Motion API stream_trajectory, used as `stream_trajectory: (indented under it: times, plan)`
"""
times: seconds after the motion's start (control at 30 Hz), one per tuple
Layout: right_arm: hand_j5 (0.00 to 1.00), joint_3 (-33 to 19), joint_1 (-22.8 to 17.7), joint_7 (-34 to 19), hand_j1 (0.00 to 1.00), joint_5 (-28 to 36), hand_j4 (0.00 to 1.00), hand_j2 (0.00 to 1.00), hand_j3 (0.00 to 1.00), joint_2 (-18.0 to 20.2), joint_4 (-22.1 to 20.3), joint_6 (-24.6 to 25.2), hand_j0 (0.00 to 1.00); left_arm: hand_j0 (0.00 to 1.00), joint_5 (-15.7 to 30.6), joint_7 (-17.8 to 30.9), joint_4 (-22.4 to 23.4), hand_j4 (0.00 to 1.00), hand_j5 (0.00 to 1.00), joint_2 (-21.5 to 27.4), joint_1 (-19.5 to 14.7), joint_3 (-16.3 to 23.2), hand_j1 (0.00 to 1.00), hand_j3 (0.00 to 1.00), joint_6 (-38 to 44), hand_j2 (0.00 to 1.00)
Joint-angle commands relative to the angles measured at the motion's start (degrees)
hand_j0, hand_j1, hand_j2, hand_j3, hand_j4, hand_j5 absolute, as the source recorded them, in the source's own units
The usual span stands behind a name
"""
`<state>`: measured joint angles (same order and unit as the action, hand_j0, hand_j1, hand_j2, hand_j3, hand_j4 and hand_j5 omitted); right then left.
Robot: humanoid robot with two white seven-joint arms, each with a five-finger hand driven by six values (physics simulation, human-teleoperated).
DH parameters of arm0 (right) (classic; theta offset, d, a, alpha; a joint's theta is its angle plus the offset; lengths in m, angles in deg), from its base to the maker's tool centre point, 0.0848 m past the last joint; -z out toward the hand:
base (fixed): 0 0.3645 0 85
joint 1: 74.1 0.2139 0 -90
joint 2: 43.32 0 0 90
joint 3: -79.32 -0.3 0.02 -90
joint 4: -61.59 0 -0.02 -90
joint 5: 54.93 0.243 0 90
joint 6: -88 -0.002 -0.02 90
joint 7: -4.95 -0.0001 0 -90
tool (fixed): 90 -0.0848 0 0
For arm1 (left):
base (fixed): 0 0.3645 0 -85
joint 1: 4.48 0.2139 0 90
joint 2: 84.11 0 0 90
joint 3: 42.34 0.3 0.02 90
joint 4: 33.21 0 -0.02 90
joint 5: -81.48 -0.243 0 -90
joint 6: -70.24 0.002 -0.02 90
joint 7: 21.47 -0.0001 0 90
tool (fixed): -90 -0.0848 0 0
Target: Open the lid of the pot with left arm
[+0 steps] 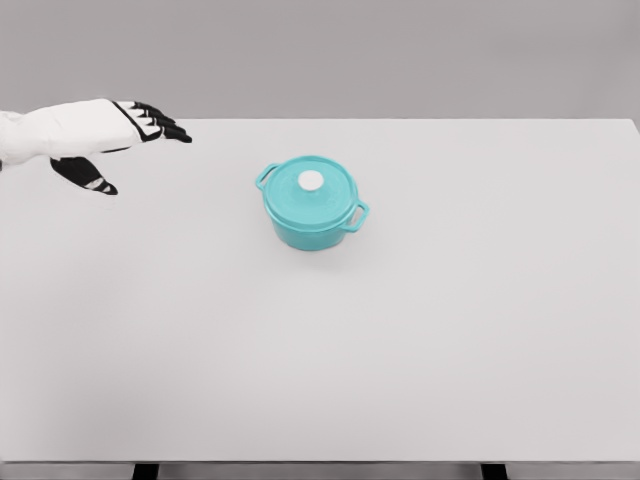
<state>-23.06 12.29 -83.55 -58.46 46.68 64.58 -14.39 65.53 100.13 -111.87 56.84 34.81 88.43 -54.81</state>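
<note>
Reaching in from the far left edge of the head view, the left hand (112, 140) hangs over the back left part of the white desk (420, 340), its white forearm running off the picture's side. Its black fingers (160, 124) are spread and extended toward the right, with the thumb (88, 176) hanging apart below them; nothing is held.

A teal pot (312, 205) stands upright on the desk a little left of the middle and toward the far half, well apart from the hand. Its teal lid (312, 184) sits closed on the rim, carrying a round white knob (312, 180) at its centre. Two loop handles stick out from the pot's body: one (266, 177) at the upper left, the other (357, 217) at the lower right.

Beyond the desk's far edge is a plain grey wall (400, 50).
</note>
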Motion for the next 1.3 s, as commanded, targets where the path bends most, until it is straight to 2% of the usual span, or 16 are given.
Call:
stream_trajectory:
  times: [0.0,0.03,0.17,0.3,0.43,0.57,0.67,0.73,0.83,0.9,0.97,1.17,1.27]
  plan:
    - [1.0,0.0,0.0,0.0,1.0,0.0,1.0,1.0,1.0,0.0,0.0,0.0,1.0,1.0,-2.9,0.0,0.4,1.0,1.0,-2.8,0.0,5.6,1.0,1.0,0.1,1.0]
    - [1.0,0.0,0.0,0.0,1.0,0.0,1.0,1.0,1.0,0.0,0.0,0.0,1.0,1.0,-3.1,0.0,1.6,1.0,1.0,-6.2,-3.3,9.4,1.0,1.0,0.1,1.0]
    - [1.0,0.0,0.0,0.0,1.0,0.0,1.0,1.0,1.0,0.0,0.0,0.0,1.0,1.0,-5.2,0.0,12.6,1.0,1.0,-15.3,-7.9,13.6,1.0,1.0,0.1,1.0]
    - [1.0,0.0,0.0,0.0,1.0,0.0,1.0,1.0,1.0,0.0,0.0,0.0,1.0,1.0,-6.7,0.0,16.5,1.0,1.0,-20.4,-11.1,14.2,1.0,1.0,0.1,1.0]
    - [1.0,0.0,0.0,0.0,1.0,0.0,1.0,1.0,1.0,0.0,0.0,0.0,1.0,1.0,-6.5,0.0,17.1,1.0,1.0,-22.1,-12.8,14.4,1.0,1.0,0.1,1.0]
    - [1.0,0.0,0.0,0.0,1.0,0.0,1.0,1.0,1.0,0.0,0.0,0.0,1.0,1.0,-6.4,-0.4,17.1,1.0,1.0,-26.2,-13.3,14.2,1.0,1.0,0.1,1.0]
    - [1.0,0.0,0.0,0.0,1.0,0.0,1.0,1.0,1.0,0.0,0.0,0.0,1.0,1.0,-6.5,-0.4,17.1,1.0,1.0,-26.8,-13.2,14.3,1.0,1.0,0.1,1.0]
    - [1.0,0.0,0.0,0.0,1.0,0.0,1.0,1.0,1.0,0.0,0.0,0.0,1.0,1.0,-6.5,-0.1,17.1,1.0,1.0,-29.5,-13.0,14.4,1.0,1.0,0.1,1.0]
    - [1.0,0.0,0.0,0.0,1.0,0.0,1.0,1.0,1.0,0.0,0.1,0.0,1.0,1.0,-6.6,-0.1,17.3,1.0,1.0,-29.7,-12.8,14.2,1.0,1.0,0.1,1.0]
    - [1.0,0.0,0.0,0.0,1.0,0.0,1.0,1.0,1.0,0.0,0.0,0.0,1.0,1.0,-6.7,0.0,20.7,1.0,1.0,-29.7,-12.6,14.2,1.0,1.0,0.1,1.0]
    - [1.0,0.0,0.0,0.0,1.0,0.0,1.0,1.0,1.0,0.0,0.0,0.0,1.0,1.0,-6.7,0.0,21.7,1.0,1.0,-29.7,-12.5,14.2,1.0,1.0,0.1,1.0]
    - [1.0,0.0,0.0,0.0,1.0,0.0,1.0,1.0,1.0,0.0,0.0,0.0,1.0,1.0,-6.8,0.0,21.8,1.0,1.0,-29.8,-12.4,15.4,1.0,1.0,0.1,1.0]
    - [1.0,0.0,0.0,0.0,1.0,0.0,1.0,1.0,1.0,0.0,0.0,0.0,1.0,0.89,-7.0,0.1,21.8,0.89,0.89,-30.7,-12.4,16.1,0.89,0.89,0.1,0.89]
